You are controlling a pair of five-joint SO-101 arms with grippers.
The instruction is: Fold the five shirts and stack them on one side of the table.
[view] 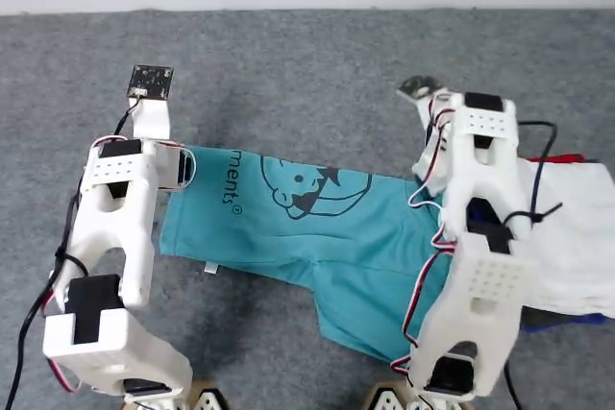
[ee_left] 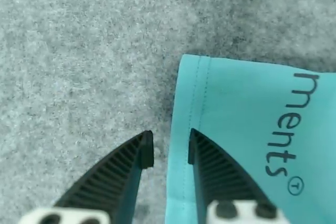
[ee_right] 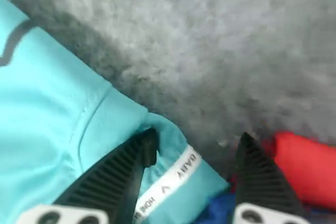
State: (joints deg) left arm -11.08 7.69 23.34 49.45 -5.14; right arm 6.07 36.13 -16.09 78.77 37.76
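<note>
Teal cotton shirt (view: pixel 317 237): left gripper (ee_left: pixel 170 148) gapes astride its nine-o'clock hem, right gripper (ee_right: pixel 197 145) likewise at the three-o'clock collar; shallow bites may slip.

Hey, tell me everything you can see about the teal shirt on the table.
The teal shirt lies folded in half lengthwise, print side up, on the grey table: soft knit by its look, dark lettering and an animal drawing. Its near part is creased and uneven. The left gripper is open, fingers straddling the stitched hem; the right gripper is open at the collar with its white label tape. That end lies next to a white shirt.
</note>
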